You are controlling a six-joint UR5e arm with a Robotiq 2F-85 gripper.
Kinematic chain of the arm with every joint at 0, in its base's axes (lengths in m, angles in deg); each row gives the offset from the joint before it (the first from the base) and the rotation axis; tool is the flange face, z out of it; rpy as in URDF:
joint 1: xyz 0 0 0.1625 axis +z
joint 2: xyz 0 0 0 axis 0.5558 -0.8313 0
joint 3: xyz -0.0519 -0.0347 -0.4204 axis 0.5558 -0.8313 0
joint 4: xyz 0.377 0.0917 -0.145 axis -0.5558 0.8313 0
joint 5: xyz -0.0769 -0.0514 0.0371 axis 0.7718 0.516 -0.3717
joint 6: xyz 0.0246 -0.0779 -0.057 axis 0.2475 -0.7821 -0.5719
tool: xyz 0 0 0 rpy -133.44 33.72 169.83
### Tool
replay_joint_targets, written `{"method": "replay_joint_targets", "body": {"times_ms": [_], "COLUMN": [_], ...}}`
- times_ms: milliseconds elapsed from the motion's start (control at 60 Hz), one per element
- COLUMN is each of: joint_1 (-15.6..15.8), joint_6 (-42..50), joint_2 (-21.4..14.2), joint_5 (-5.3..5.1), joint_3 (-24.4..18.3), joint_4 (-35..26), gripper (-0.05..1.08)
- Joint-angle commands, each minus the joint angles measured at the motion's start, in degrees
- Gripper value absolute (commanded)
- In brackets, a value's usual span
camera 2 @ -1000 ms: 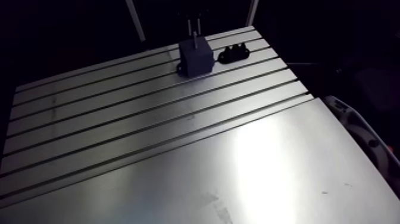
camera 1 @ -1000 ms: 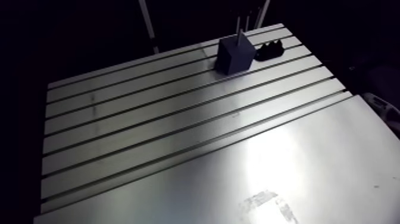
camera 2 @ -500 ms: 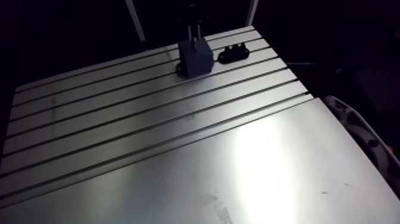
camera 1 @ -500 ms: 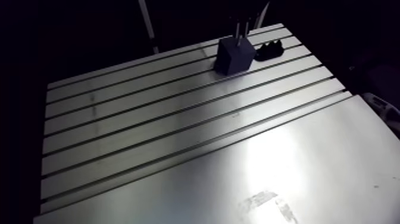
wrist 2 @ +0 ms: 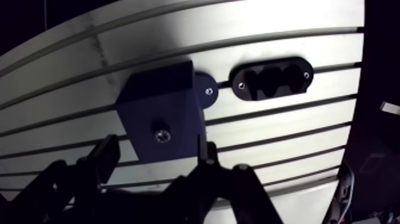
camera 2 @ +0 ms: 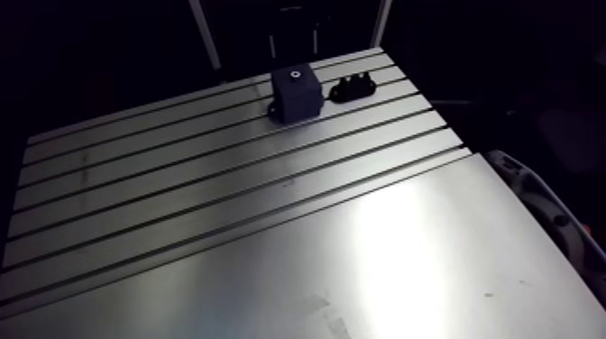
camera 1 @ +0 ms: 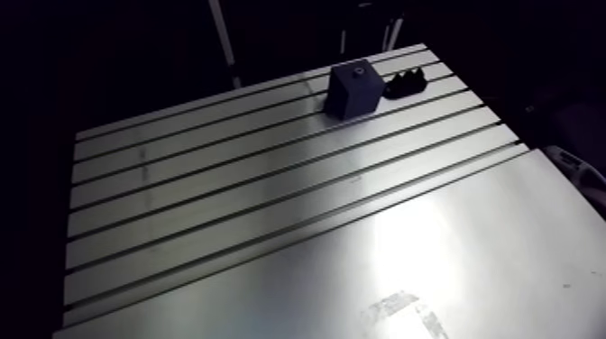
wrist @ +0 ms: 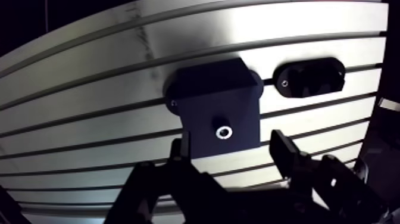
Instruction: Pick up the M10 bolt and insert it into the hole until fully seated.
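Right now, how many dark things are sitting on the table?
2: a big dark block, and a flat black holder just beside it. Nothing seems hidden.

No writing, number, brand or sign can be read in either the arm view or the wrist view. The block (wrist: 208,95), the holder (wrist: 309,76), the table (camera 1: 469,243) and the gripper (wrist: 231,143) bear nothing legible.
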Motion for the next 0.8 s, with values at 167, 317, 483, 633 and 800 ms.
{"method": "replay_joint_targets", "body": {"times_ms": [167, 317, 483, 633, 800], "joint_1": [0.50, 0.69, 3.96, 8.05, 11.44], "joint_6": [-0.12, -0.11, -0.12, 0.38, 0.76], "joint_2": [-4.45, -9.11, -13.63, -17.75, -20.66], "joint_5": [0.31, 0.31, 0.30, -0.11, -1.29], "joint_3": [0.03, 0.89, 1.93, 4.93, 6.12], "joint_4": [-1.37, -3.97, -6.07, -6.75, -6.84], "gripper": [0.00, 0.00, 0.00, 0.00, 0.00]}}
